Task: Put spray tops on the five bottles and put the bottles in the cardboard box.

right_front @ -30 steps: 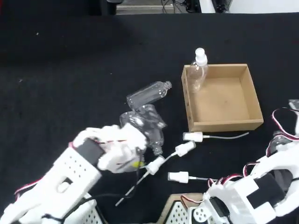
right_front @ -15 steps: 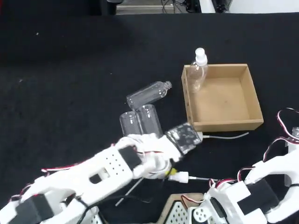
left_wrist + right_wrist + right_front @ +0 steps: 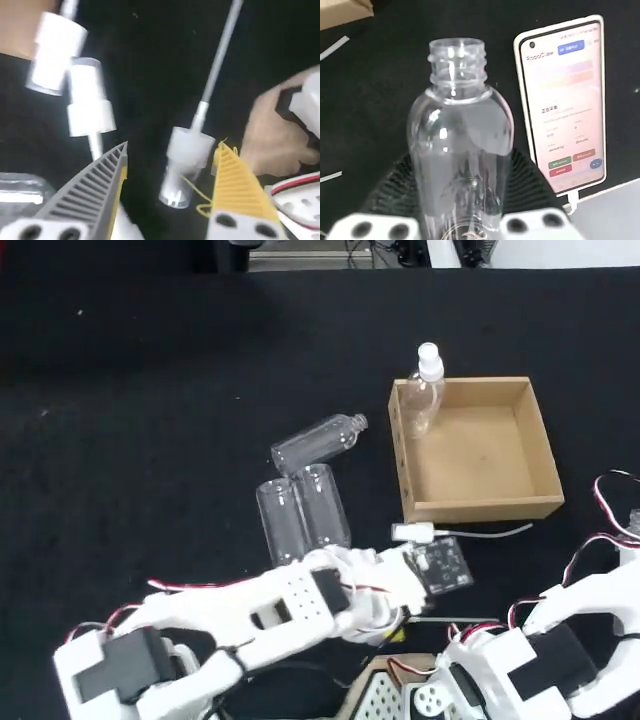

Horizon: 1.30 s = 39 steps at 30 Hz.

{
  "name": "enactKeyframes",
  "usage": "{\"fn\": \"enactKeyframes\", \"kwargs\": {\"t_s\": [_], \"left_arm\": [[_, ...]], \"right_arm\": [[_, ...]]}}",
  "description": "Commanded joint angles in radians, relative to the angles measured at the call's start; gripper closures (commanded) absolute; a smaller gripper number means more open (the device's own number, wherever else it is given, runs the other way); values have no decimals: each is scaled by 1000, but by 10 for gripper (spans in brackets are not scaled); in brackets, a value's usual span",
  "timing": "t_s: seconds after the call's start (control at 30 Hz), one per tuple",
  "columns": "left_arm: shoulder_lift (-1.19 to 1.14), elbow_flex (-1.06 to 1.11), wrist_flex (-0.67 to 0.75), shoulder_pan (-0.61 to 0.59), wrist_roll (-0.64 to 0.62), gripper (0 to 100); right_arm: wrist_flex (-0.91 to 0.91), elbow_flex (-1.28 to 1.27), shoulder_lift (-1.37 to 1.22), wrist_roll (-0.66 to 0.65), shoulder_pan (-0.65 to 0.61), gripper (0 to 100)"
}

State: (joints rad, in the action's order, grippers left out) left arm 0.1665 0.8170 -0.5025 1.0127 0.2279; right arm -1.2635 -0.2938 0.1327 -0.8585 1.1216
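Black table (image 3: pixel 150 390) is carrying everything. Left arm (image 3: pixel 260 610) is stretching low across the near edge of the table, with its wrist ending just in front of the cardboard box (image 3: pixel 475 508). Right arm (image 3: pixel 560 640) is sitting at the near right corner.

The box is sitting open-topped right of centre. A capped bottle (image 3: pixel 423 395) is standing upright in its far left corner, spray top on.

Three open bottles are lying on the table left of the box. The angled bottle (image 3: pixel 318 440) is farthest back. The paired bottles (image 3: pixel 280 520) are lying side by side just nearer, touching, and the arm is covering their near ends.

Right gripper (image 3: pixel 462 200) is pinching the held bottle (image 3: pixel 460 150) by its lower body. That bottle is upright, its threaded neck bare. A phone (image 3: pixel 565 100), screen lit, is lying flat on the table beside it.

Left gripper (image 3: pixel 172 150) is hovering with jaws spread wide around a loose spray top (image 3: pixel 185 160). That top is lying on the table closer to one finger, dip tube pointing away. Can't tell if there's contact.

Two more spray tops (image 3: pixel 90 105) are lying just beyond the other finger. Another, the box-side spray top (image 3: pixel 412 532), is lying at the box's front wall, tube running along it.
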Motion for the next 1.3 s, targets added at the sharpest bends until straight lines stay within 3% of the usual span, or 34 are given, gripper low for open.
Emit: {"fn": "enactKeyframes", "kwargs": {"t_s": [0.0,0.27,0.47,0.7,0.8,1.03,1.27], "left_arm": [[-31,-65,15,48,-9,747],[-41,-61,15,62,-9,761],[-31,-25,14,105,-6,978],[-2,-73,-195,174,-2,972],[75,-140,-364,105,6,970],[396,-291,-764,-153,204,970],[667,-328,-980,-530,397,970]], "right_arm": [[29,58,59,0,32,988],[29,58,59,0,34,988],[29,58,59,0,35,988],[29,59,59,0,35,988],[29,59,59,0,35,988],[23,58,59,6,26,988],[-34,58,65,8,-25,988]]}}
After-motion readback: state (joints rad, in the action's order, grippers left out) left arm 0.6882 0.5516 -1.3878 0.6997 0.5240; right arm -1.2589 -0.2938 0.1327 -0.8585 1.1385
